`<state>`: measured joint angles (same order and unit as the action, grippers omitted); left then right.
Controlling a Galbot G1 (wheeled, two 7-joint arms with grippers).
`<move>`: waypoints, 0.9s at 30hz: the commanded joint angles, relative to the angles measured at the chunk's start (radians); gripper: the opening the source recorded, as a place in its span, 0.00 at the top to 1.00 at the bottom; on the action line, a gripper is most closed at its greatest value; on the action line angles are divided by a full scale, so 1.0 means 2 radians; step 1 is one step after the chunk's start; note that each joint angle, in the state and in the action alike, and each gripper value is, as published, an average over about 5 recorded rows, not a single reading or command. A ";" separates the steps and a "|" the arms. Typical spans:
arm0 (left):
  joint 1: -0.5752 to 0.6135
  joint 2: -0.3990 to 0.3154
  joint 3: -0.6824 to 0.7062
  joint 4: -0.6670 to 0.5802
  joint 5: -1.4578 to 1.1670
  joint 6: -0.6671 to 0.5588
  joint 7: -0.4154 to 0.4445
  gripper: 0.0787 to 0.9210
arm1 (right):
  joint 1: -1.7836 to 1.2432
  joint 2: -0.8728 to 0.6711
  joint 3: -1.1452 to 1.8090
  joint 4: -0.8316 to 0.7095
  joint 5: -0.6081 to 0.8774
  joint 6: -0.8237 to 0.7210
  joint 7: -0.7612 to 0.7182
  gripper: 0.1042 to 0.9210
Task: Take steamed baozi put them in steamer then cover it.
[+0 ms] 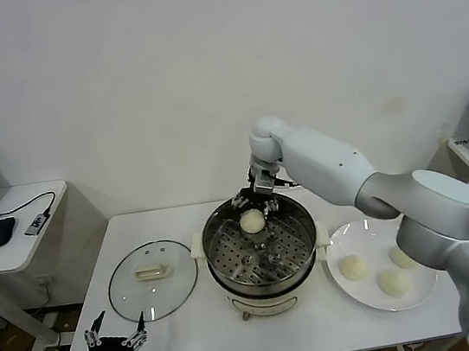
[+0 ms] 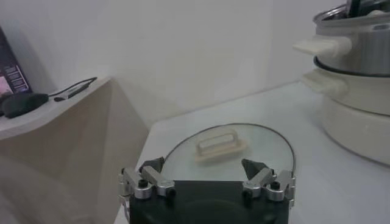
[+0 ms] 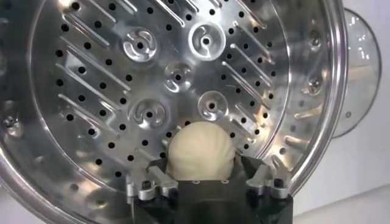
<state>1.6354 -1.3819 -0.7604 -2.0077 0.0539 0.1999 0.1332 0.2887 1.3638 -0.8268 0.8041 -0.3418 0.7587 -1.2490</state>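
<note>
Sitting on the steamer's (image 1: 263,254) holey tray, one baozi (image 1: 252,220) lies between the let-go right gripper (image 1: 258,200); left gripper (image 1: 115,341) waits, spread wide, near the lid (image 1: 153,278).

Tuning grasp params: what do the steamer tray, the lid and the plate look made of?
Steamer tray: polished steel by its look, mirror-like, punched with holes and stamped ridges.
Lid: looks like clear glass, the table shows through; thin metal-looking rim, cream handle, probably plastic.
Plate: glossy white, ceramic or melamine; cannot tell which.
</note>
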 commanded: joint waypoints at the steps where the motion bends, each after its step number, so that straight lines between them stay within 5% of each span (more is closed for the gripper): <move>1: 0.000 0.002 -0.002 -0.003 -0.001 0.007 0.003 0.12 | 0.033 -0.058 -0.019 0.097 0.110 -0.134 -0.049 0.12; 9: 0.001 0.001 0.002 -0.016 -0.005 0.014 0.007 0.12 | 0.092 -0.196 -0.051 0.255 0.247 -0.401 -0.053 0.12; 14: 0.005 0.004 0.004 -0.027 -0.012 0.022 0.010 0.12 | 0.100 -0.265 -0.036 0.303 0.271 -0.559 -0.052 0.12; 27: 0.014 0.003 0.009 -0.041 -0.016 0.032 0.012 0.12 | 0.056 -0.410 -0.033 0.404 0.221 -0.682 -0.052 0.12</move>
<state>1.6577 -1.3738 -0.7465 -2.0764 0.0262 0.2585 0.1569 0.4313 0.7614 -0.8859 1.4346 0.0961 -0.3401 -1.3518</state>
